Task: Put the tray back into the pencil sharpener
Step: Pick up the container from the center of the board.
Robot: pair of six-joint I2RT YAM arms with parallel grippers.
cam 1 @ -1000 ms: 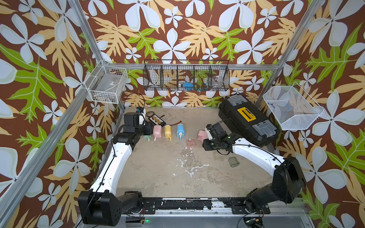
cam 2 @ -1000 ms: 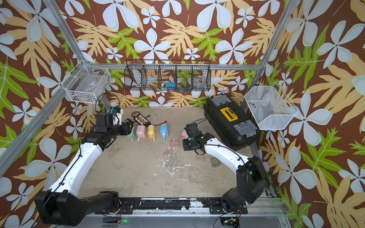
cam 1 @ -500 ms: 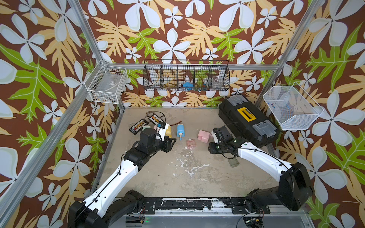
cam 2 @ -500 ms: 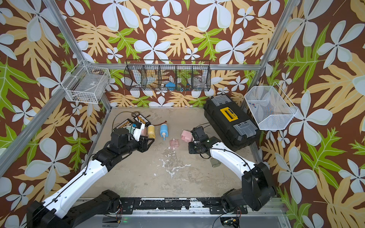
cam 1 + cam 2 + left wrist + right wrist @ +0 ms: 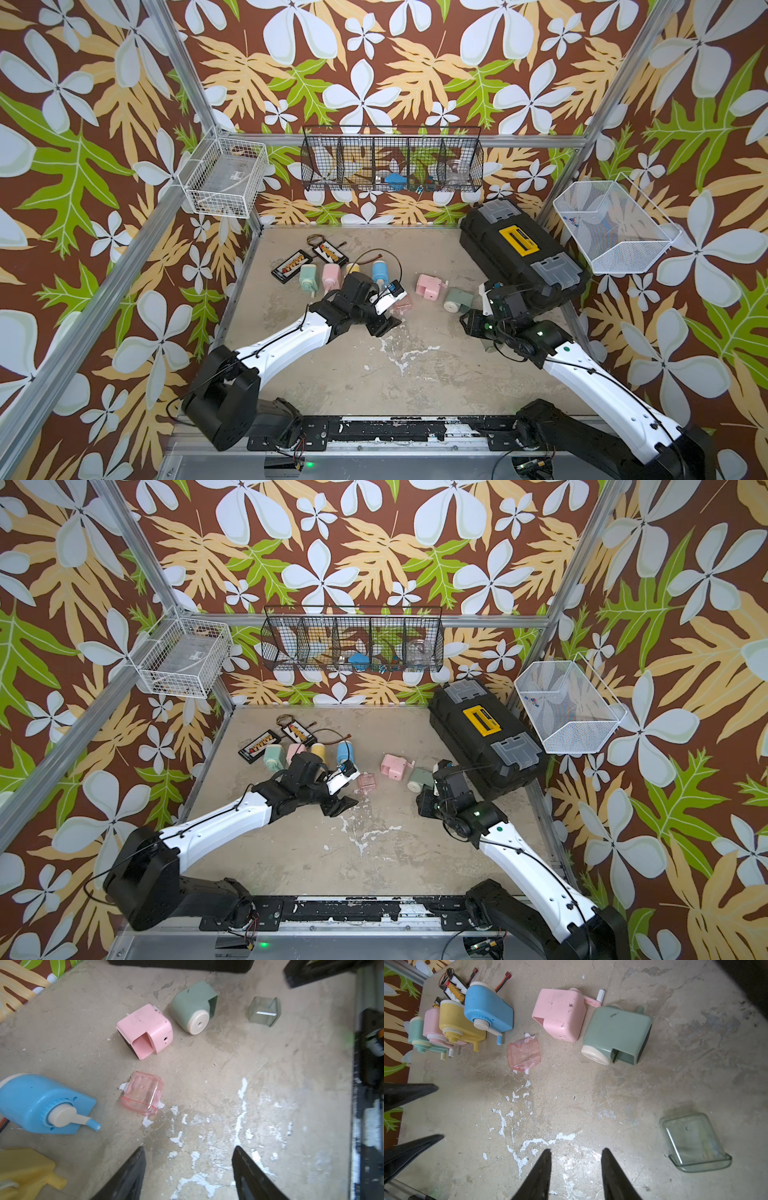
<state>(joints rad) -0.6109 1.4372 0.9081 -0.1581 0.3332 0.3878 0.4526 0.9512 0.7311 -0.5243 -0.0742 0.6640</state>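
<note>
The job was not done yet. The pink tray [image 5: 142, 1093] lay by itself on the table [image 5: 415, 374]. In both top views it was near the pink sharpener [image 5: 430, 286], at about 8 o'clock from it, and the two did not touch. The left wrist view showed the hole in the pink sharpener, and the hole was empty.

The left gripper [image 5: 189, 1148] hung over the table with its two fingers spread apart and nothing between them. In a top view the pink tray was at about 1 o'clock from it, close by.

The right gripper [image 5: 576, 1150] also had its fingers apart and held nothing. A green sharpener [image 5: 616, 1034] lay at about 4 o'clock from the pink one, and its hole looked empty too. Its green tray [image 5: 695, 1142] lay well apart from it; the right arm hid it in the top views.

I think all the work was left: pick up a tray, turn it to face the hole, and push it in.
</note>
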